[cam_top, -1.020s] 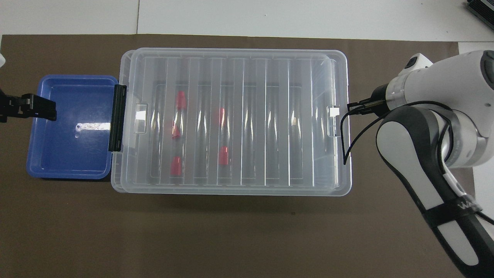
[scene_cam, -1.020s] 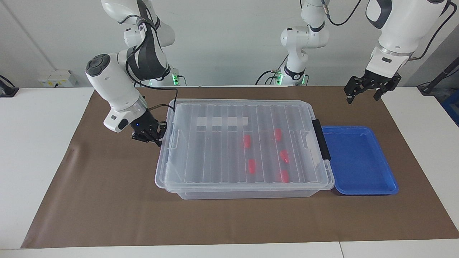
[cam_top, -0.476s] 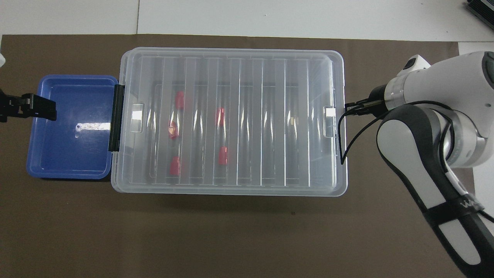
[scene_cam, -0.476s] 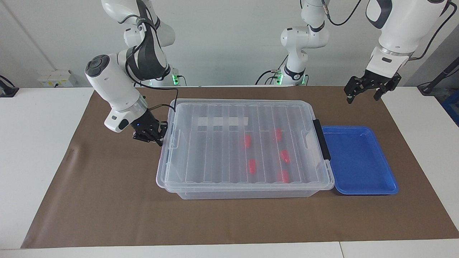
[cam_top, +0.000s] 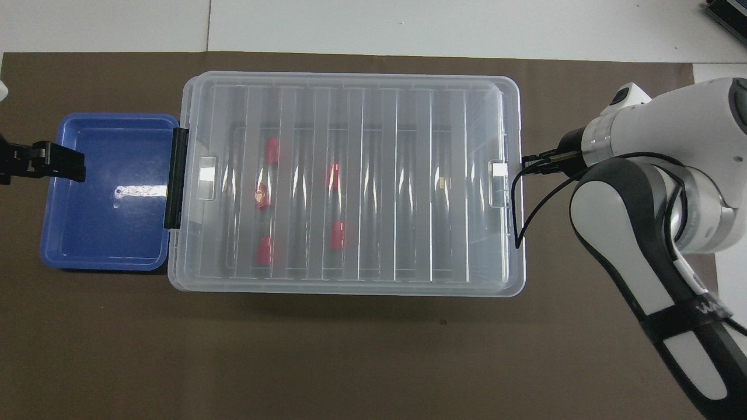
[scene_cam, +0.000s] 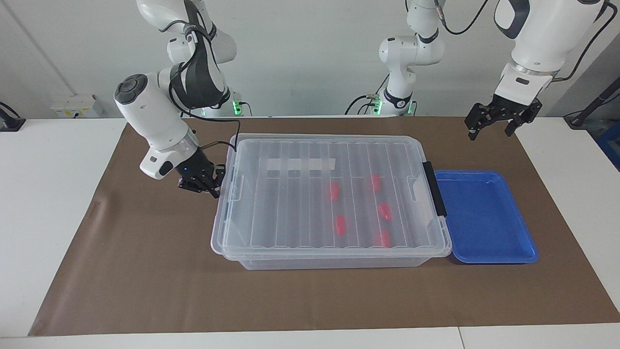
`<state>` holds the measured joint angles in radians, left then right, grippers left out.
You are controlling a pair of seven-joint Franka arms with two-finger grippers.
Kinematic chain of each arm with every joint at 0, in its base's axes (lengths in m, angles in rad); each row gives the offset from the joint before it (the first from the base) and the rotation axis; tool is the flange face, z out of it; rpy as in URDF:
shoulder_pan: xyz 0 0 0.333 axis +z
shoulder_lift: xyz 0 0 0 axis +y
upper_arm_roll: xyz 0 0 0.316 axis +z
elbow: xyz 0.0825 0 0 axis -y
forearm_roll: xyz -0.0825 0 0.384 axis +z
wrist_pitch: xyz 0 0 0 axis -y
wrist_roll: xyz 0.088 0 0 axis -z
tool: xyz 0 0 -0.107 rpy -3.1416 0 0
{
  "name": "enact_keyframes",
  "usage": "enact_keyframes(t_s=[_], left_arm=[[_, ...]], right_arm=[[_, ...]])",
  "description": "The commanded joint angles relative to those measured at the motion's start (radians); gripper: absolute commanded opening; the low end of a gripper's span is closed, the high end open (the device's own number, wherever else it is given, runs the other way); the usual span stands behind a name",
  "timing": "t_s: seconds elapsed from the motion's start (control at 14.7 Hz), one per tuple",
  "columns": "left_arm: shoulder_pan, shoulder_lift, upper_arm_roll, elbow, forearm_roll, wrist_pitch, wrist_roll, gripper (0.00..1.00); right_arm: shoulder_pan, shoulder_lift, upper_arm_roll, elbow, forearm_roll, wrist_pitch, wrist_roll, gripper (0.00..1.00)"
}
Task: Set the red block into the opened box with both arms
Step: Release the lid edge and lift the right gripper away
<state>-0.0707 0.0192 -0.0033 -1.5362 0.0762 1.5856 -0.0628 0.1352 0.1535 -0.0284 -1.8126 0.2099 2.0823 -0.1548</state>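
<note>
The box (scene_cam: 329,262) is a large clear bin in the middle of the mat, with its ribbed clear lid (scene_cam: 290,213) lying flat on top. Several red blocks (scene_cam: 341,225) (cam_top: 337,234) lie inside, seen through the lid, toward the left arm's end. My right gripper (scene_cam: 212,190) (cam_top: 526,164) is shut and low beside the lid's rim at the right arm's end. I cannot tell whether it touches the rim. My left gripper (scene_cam: 489,132) (cam_top: 64,166) hangs open and empty in the air, over the blue tray's edge.
A shallow blue tray (scene_cam: 513,254) (cam_top: 52,256) sits against the box at the left arm's end, with nothing in it. A black clip (scene_cam: 433,189) holds the lid at that end. A white label strip (scene_cam: 300,164) shows through the lid. Brown mat (scene_cam: 145,271) covers the table.
The lid's end by my right gripper has settled down and shifted slightly toward the left arm's end. The left gripper has not moved.
</note>
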Motion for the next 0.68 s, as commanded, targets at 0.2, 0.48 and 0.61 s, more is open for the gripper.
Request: enact_keyframes(t_s=[0.2,0.48,0.61], left_arm=[[-0.003,-0.027,0.006,-0.033,-0.012,0.027,0.006,1.0],[-0.004,-0.027,0.006,-0.033,-0.012,0.031,0.006,1.0],[-0.004,-0.027,0.006,-0.033,-0.012,0.031,0.006,1.0]], right_arm=[[-0.051,-0.075,-0.002,0.059,-0.227,-0.158,0.102,0.0],[-0.063,-0.164,-0.001,0.079,-0.228,-0.289,0.205,1.0],[-0.065,-0.176,-0.004,0.119,-0.225,-0.376,0.208,1.0]])
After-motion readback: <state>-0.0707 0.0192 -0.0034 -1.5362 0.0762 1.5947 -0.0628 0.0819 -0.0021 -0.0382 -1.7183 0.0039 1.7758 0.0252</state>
